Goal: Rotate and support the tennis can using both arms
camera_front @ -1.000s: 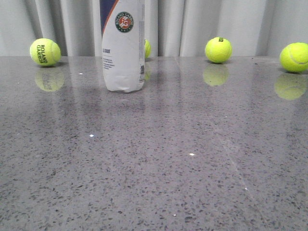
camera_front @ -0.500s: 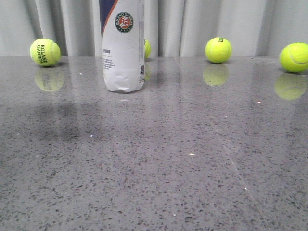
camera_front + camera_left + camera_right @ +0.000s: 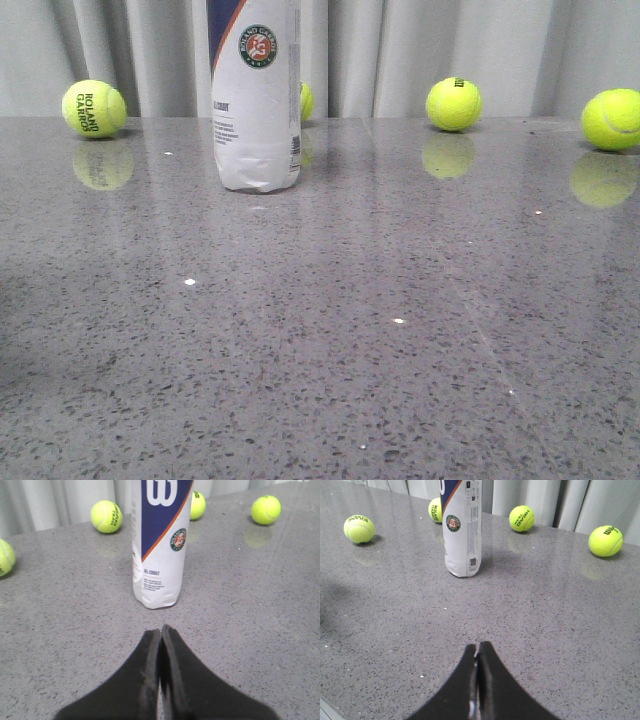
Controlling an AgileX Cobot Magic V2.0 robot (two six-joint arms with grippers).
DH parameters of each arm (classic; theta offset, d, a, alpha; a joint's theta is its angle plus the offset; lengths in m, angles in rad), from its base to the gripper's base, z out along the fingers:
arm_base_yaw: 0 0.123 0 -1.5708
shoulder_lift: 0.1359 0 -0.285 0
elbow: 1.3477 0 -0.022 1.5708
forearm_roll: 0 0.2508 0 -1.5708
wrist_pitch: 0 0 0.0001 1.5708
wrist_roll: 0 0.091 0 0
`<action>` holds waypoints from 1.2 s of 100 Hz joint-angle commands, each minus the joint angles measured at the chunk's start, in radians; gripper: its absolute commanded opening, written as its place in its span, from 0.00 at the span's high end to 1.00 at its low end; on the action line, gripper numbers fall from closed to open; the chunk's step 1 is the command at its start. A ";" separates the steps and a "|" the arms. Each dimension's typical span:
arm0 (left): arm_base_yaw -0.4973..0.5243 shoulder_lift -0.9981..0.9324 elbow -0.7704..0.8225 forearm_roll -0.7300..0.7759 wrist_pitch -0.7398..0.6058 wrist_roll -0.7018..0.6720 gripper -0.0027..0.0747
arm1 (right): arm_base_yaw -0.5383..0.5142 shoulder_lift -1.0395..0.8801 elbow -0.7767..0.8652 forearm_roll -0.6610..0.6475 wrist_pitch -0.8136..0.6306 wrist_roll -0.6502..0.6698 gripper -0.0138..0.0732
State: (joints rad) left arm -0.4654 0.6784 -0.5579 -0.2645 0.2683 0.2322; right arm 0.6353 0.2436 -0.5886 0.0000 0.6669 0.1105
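Observation:
The tennis can (image 3: 256,95) stands upright on the grey stone table, back left of centre, its top cut off by the frame. It has a white label, a navy band, an orange stripe and a round Roland Garros logo. It also shows in the left wrist view (image 3: 159,542) and the right wrist view (image 3: 462,527). My left gripper (image 3: 160,630) is shut and empty, above the table a short way in front of the can. My right gripper (image 3: 477,647) is shut and empty, farther back from the can. Neither gripper shows in the front view.
Yellow-green tennis balls lie along the table's back edge by the grey curtain: one at far left (image 3: 93,108), one behind the can (image 3: 306,100), one right of centre (image 3: 453,103), one at far right (image 3: 611,119). The speckled table (image 3: 330,330) spreads in front of the can.
A dark shadow on the table's left side has shifted toward the near left corner. The can and the balls have not moved.

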 commanded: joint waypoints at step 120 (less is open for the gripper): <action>0.492 -0.716 0.602 0.210 -0.275 -0.128 0.99 | -0.005 0.013 -0.023 -0.009 -0.086 -0.001 0.92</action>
State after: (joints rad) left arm 0.0162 -0.0043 0.0000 -0.0528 0.0602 0.1028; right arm 0.6353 0.2436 -0.5886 0.0000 0.6649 0.1105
